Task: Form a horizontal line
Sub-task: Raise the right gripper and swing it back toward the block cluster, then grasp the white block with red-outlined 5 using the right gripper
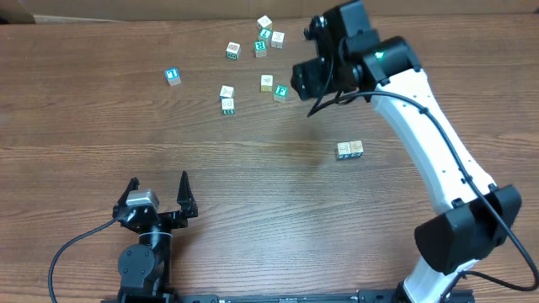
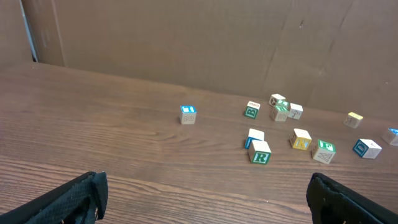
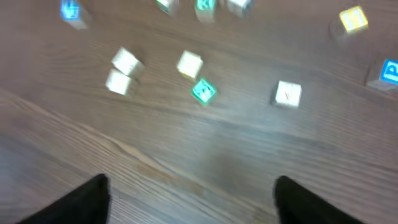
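Note:
No row of four touching cubes shows. Two cream cubes (image 1: 349, 150) sit touching side by side at the table's middle right. Several single cubes lie scattered at the far side, among them a teal-green cube (image 1: 281, 93), a cream cube (image 1: 266, 82) and a blue cube (image 1: 173, 76). My right gripper (image 1: 305, 84) hovers just right of the teal-green cube, open and empty. Its blurred wrist view shows the open fingers (image 3: 193, 199) with the teal-green cube (image 3: 203, 91) ahead. My left gripper (image 1: 160, 189) is open and empty near the front edge, and its fingers (image 2: 205, 199) frame bare wood.
Two stacked-looking cubes (image 1: 226, 98) lie left of centre. A cluster of cubes (image 1: 265, 38) lies at the far edge. The left wrist view shows the blue cube (image 2: 188, 114), a green-marked cube (image 2: 260, 152) and a brown cardboard wall (image 2: 186, 37) behind the table.

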`<state>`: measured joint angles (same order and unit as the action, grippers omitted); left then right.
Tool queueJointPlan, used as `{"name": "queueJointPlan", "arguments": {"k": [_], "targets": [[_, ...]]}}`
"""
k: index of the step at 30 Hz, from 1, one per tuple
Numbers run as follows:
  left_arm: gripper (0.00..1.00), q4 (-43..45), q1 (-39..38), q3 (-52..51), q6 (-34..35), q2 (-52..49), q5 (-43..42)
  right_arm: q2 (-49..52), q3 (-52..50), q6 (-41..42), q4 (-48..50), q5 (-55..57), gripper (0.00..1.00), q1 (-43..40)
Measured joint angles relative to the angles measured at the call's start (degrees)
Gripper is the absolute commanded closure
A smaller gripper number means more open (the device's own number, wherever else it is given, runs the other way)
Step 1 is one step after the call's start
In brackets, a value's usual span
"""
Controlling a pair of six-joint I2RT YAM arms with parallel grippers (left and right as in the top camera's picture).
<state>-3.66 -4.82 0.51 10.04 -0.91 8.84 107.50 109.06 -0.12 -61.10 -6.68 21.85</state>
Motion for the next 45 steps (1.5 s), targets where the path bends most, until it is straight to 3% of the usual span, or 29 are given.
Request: {"name": "queueJointPlan", "arguments": {"k": [2, 7, 11, 19, 29, 39, 44, 45], "targets": [[0.00, 0.00, 0.00, 0.00, 0.00, 0.00, 0.00, -0.02, 0.22, 0.07, 0.66, -1.57, 0.04, 0.00], [0.00, 0.02, 0.00, 0.00, 0.00, 0.00, 0.00, 1.42, 0.22, 1.53, 4.39, -5.62, 0.03, 0.37], [0.00, 0.00, 0.00, 0.00, 0.00, 0.00, 0.00, 5.46, 0.24, 2.91, 9.16, -6.88, 0.13, 2.45], [0.01, 0.00, 0.00, 0.00, 0.00, 0.00, 0.00, 16.09, 0.22, 6.27, 21.18, -3.28, 0.22, 9.66], [0.01, 0.02, 0.00, 0.00, 0.02, 0.00, 0.00, 25.42, 0.22, 12.15, 30.05, 10.08, 0.23, 17.29], [0.00, 0.00, 0.00, 0.00, 0.00, 0.00, 0.00, 31.26, 0.22, 14.67, 36.35, 13.49, 0.24, 18.75], [0.00, 0.02, 0.00, 0.00, 0.00, 0.00, 0.00, 31.82, 0.22, 15.13, 37.27, 13.90, 0.36, 18.75], [0.00, 0.02, 0.00, 0.00, 0.00, 0.00, 0.00, 31.87, 0.22, 15.10, 37.31, 14.03, 0.48, 18.75]]}}
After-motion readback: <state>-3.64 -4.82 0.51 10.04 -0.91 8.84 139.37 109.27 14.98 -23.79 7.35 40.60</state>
